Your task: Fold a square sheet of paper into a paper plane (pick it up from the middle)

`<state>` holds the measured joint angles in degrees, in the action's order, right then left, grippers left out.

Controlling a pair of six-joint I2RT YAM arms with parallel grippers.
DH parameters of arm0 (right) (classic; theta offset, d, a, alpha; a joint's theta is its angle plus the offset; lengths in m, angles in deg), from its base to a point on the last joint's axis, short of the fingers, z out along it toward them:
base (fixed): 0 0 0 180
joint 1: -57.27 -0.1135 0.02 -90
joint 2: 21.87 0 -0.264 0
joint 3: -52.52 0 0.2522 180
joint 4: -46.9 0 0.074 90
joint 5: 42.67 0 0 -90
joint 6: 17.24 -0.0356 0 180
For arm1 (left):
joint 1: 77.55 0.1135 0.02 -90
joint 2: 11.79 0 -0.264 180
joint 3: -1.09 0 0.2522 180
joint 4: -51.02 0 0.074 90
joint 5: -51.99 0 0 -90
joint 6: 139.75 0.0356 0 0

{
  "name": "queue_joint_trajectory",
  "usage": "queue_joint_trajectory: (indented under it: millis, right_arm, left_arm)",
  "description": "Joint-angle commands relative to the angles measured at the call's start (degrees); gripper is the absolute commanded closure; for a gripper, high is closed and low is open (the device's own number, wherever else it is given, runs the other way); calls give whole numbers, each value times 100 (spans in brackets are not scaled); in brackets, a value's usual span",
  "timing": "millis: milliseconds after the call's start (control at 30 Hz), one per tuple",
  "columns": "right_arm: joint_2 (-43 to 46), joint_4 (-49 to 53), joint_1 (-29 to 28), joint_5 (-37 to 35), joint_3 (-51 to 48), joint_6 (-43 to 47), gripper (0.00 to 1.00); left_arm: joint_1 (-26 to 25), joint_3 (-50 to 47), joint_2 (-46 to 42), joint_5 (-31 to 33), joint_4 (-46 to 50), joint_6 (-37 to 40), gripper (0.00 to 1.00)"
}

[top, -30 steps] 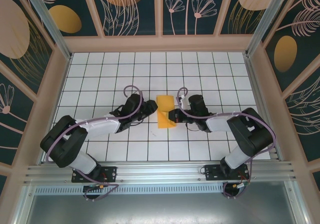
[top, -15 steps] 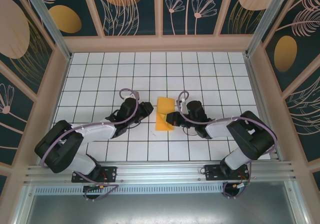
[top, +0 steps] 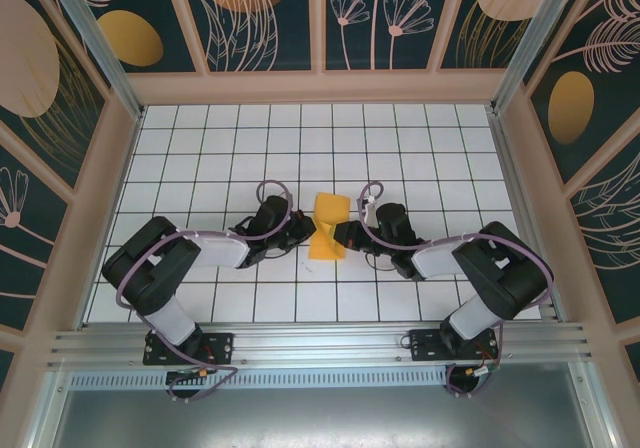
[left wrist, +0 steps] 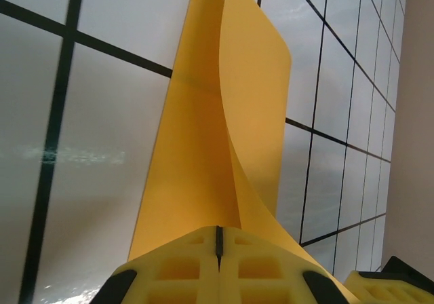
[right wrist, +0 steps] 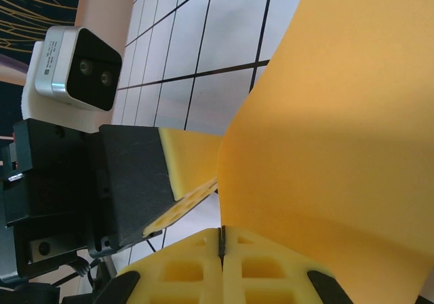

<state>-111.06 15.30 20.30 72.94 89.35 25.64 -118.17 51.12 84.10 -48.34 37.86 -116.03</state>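
The square sheet of paper [top: 329, 220] is orange-yellow, bent up between my grippers and only partly lifted off the tiles in the middle of the table. One flap curls up and away [left wrist: 254, 100]. My left gripper [top: 304, 230] is shut on its left side, and the paper runs out from between the closed yellow pads [left wrist: 218, 241]. My right gripper [top: 344, 235] is shut on the right side, the sheet [right wrist: 339, 114] rising from its closed pads [right wrist: 221, 244]. The left gripper's finger [right wrist: 186, 161] sits just across the paper. The paper plane is out of view.
The white grid-tiled table [top: 420, 148] stretches back and to both sides. Wooden-framed patterned walls [top: 110, 188] close in three sides. An aluminium rail [top: 320, 346] carrying both arm bases runs along the near edge.
My left gripper moved right to the paper's left side and shut on it, its arm folding in closer. The right gripper stayed shut on the paper, and the sheet has partly lifted and curled.
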Motion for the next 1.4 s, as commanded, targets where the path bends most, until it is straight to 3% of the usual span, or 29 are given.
queue_joint_trajectory:
  millis: [0,500,1367]
  right_arm:
    - [-90,-323,-18,-47,-48,-49,96]
    - [-97,552,161,-193,105,220,93]
    - [-578,1805,973,928,933,1732,90]
  left_arm:
    - [-47,234,193,-232,72,-19,100]
    - [-45,376,702,-337,211,173,100]
    - [-51,804,1071,-198,1042,829,100]
